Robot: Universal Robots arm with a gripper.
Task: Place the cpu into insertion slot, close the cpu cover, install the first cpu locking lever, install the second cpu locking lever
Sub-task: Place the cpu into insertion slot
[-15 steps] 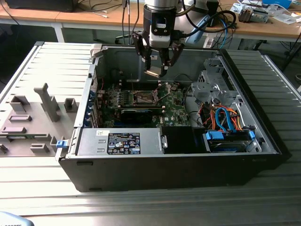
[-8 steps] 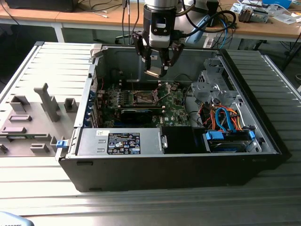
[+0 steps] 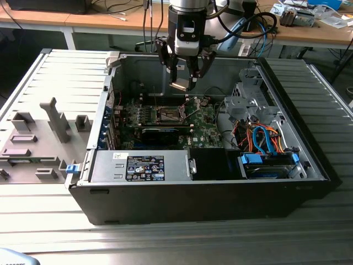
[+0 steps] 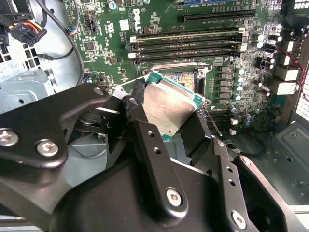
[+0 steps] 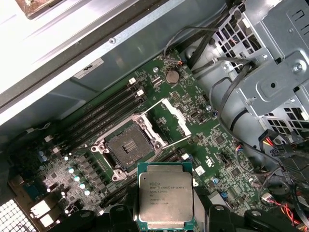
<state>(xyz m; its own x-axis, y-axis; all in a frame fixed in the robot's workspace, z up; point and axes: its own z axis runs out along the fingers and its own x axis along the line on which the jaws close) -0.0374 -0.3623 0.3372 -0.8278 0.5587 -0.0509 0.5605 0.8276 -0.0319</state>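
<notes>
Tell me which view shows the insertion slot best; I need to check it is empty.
The first wrist view: the insertion slot lies exposed, its dark centre bare. In the second wrist view the held cpu covers most of it; the exterior view shows it from afar, near the gripper.

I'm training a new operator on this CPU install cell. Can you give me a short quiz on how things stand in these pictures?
1. True or false: the cpu sits in the insertion slot.
2. Fill in the blank (open or shut): the cpu cover stands ____, leaving the socket's dark centre bare.
3. The gripper is closed on: A) the cpu cover, B) the cpu, C) nothing.

Key: 1 false, it is held above the board; 2 open; 3 B.
</notes>
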